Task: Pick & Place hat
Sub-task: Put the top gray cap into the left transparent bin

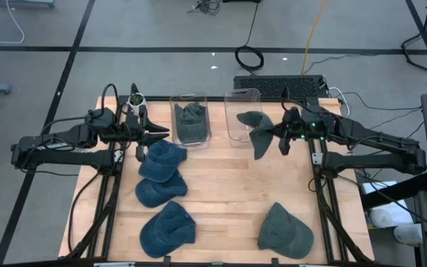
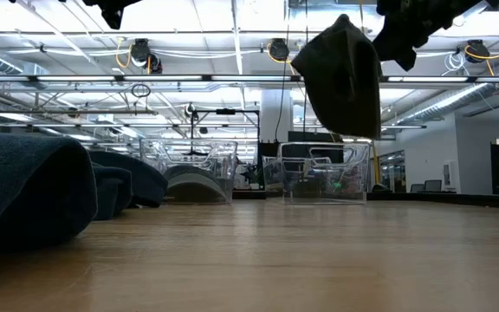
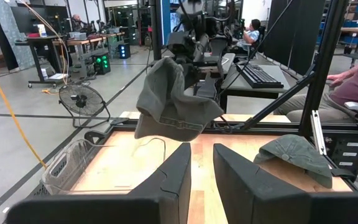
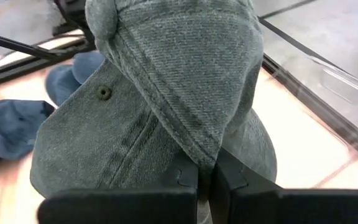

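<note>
A grey-green hat (image 1: 256, 135) hangs in the air over the near right corner of the empty clear bin (image 1: 241, 104), and my right gripper (image 1: 274, 138) is shut on it. The low view shows this hat (image 2: 345, 78) high above the tabletop. The other clear bin (image 1: 191, 122), to its left, has a dark hat resting inside. My left gripper (image 1: 165, 135) hovers level beside that bin, a little open, with nothing between its fingers (image 3: 179, 165). On the table lie three blue hats (image 1: 161, 159) at the left and a green hat (image 1: 285, 231) at the near right. My right gripper pinches a folded ridge of the hat's cloth (image 4: 205, 155) between its two fingers, several layers thick. It comes from the table's right side, slanting a little downward. The hat is lifted clear and droops below and ahead of the fingers, crumpled and slack.
The blue hats (image 1: 160, 191) (image 1: 167, 226) fill the left half of the wooden table (image 1: 228, 193); bare wood lies in the middle. Cables sit beyond the far edge and a keyboard beyond the right edge. People sit at desks in the room behind.
</note>
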